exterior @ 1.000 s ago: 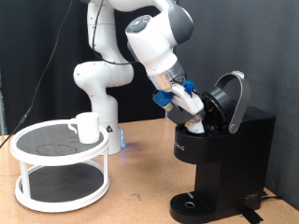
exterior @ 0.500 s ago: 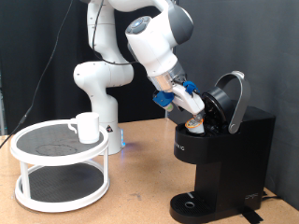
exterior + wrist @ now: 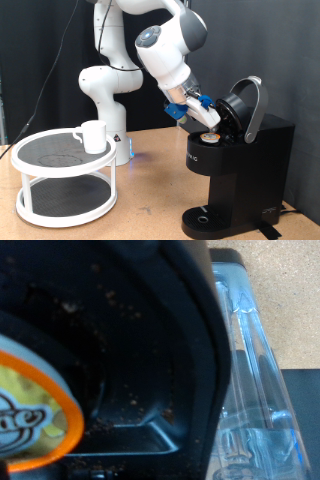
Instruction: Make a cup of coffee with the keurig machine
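The boxy black keurig machine stands upright on the wooden counter, rounded lid tipped open. The gripper hovers at its chamber; cannot tell its opening. The white ceramic cup sits upright on a round tiered rack

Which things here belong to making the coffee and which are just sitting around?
Part of the job:
- keurig machine, lid raised
- cup, on the white stand's top shelf
- pod with the orange rim, at the machine's open chamber
- tool, at that opening

Just there:
- white two-tier stand
- wooden table
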`<state>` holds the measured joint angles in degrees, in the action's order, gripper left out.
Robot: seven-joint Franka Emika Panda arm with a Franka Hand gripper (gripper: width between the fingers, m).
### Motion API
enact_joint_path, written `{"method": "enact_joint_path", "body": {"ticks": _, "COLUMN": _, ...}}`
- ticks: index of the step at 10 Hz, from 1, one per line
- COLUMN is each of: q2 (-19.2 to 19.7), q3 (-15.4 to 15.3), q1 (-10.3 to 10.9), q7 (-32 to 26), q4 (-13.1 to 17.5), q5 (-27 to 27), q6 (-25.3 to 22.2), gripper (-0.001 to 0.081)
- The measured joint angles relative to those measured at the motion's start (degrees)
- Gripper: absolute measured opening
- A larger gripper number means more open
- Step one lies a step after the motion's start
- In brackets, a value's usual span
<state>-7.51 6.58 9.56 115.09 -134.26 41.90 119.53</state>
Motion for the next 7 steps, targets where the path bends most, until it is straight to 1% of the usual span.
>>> {"method": "enact_joint_path", "body": {"ticks": 2, "q2": -0.8, "q3": -0.4, "q1": 0.2, "q7": -3.2, "q4": -1.5, "q5": 4.2, "q6": 6.3, "gripper": 0.0734}}
{"method": "enact_joint_path", "body": {"ticks": 3, "q2": -2.0, "q3": -0.4, "q1": 0.2, "q7": -5.8, "q4": -2.5, "q5": 7.7, "q6": 9.6, "gripper": 0.0734}}
{"method": "enact_joint_path", "body": {"ticks": 4, "q2": -3.4, "q3": -0.3, "q1": 0.1, "q7": -6.9, "q4": -3.4, "q5": 9.7, "q6": 11.9, "gripper": 0.0734}}
{"method": "enact_joint_path", "body": {"ticks": 5, "q2": -4.8, "q3": -0.2, "q1": -0.3, "q7": -6.1, "q4": -4.1, "q5": 10.2, "q6": 13.9, "gripper": 0.0734}}
{"method": "enact_joint_path", "body": {"ticks": 6, "q2": -6.0, "q3": 0.0, "q1": -1.1, "q7": -4.2, "q4": -4.2, "q5": 9.3, "q6": 13.2, "gripper": 0.0734}}
{"method": "enact_joint_path", "body": {"ticks": 7, "q2": -7.0, "q3": 0.5, "q1": -2.0, "q7": -2.4, "q4": -4.2, "q5": 8.2, "q6": 11.3, "gripper": 0.0734}}
